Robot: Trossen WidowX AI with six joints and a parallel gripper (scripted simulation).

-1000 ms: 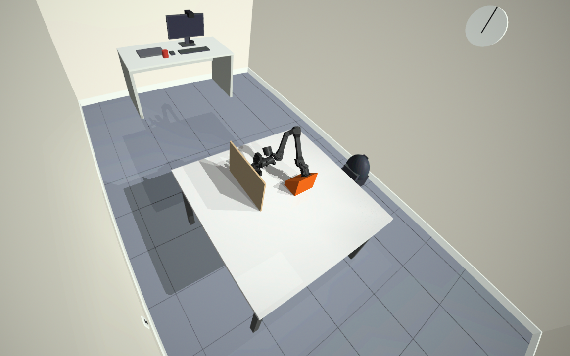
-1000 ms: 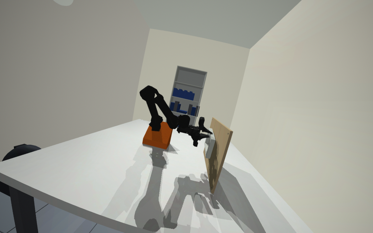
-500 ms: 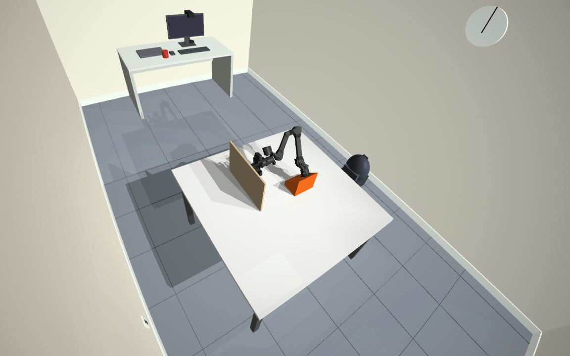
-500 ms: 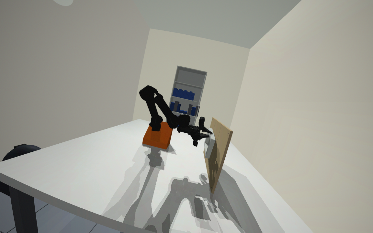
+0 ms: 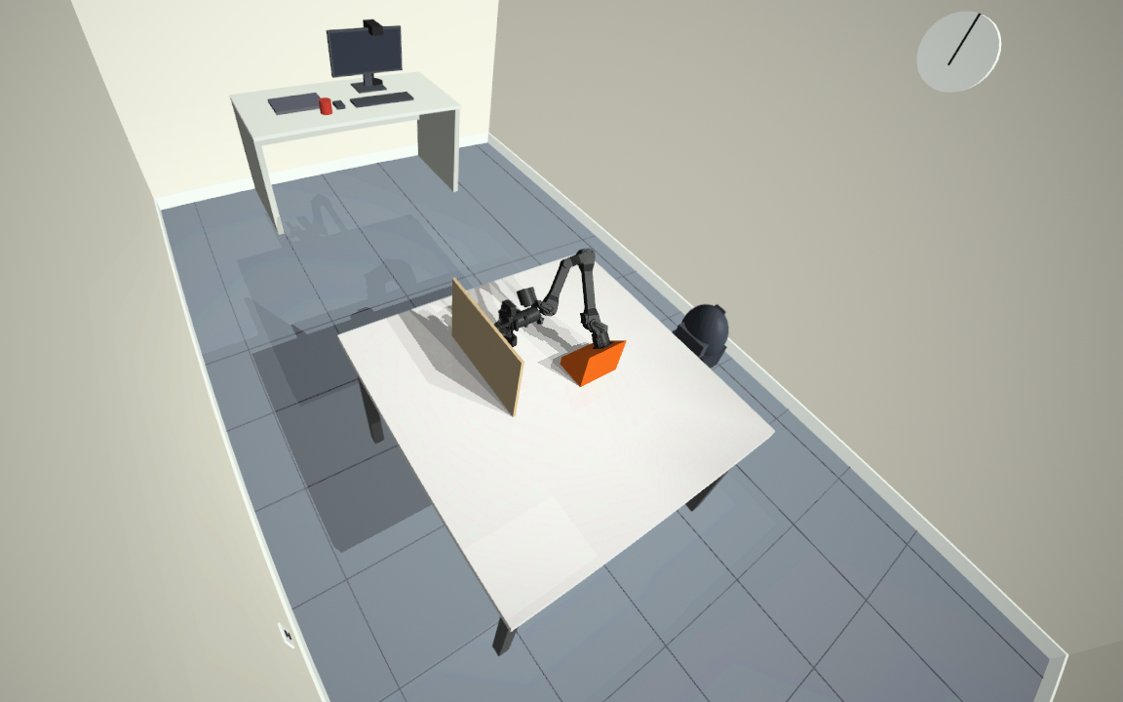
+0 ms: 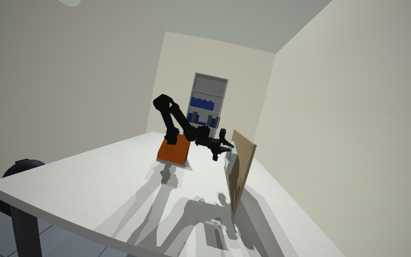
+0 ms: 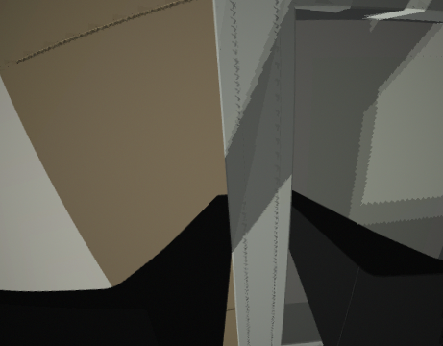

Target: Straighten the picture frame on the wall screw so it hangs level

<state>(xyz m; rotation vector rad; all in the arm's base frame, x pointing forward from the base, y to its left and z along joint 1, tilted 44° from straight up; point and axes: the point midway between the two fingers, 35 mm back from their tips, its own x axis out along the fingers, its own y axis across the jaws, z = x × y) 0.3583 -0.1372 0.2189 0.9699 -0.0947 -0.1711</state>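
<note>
"Where is the picture frame (image 6: 232,163) (image 7: 260,192)?" asks one; "Before the upright wooden board (image 5: 485,349) (image 6: 244,166) (image 7: 120,125), its rail clamped in the gripper (image 5: 509,327) (image 6: 232,148) (image 7: 255,204)," answers the other.

"Handling?" the first wonders; the second judges it light, stiff, perhaps slippery; the rail suits gripping, though squeezing off-centre could twist it.
</note>
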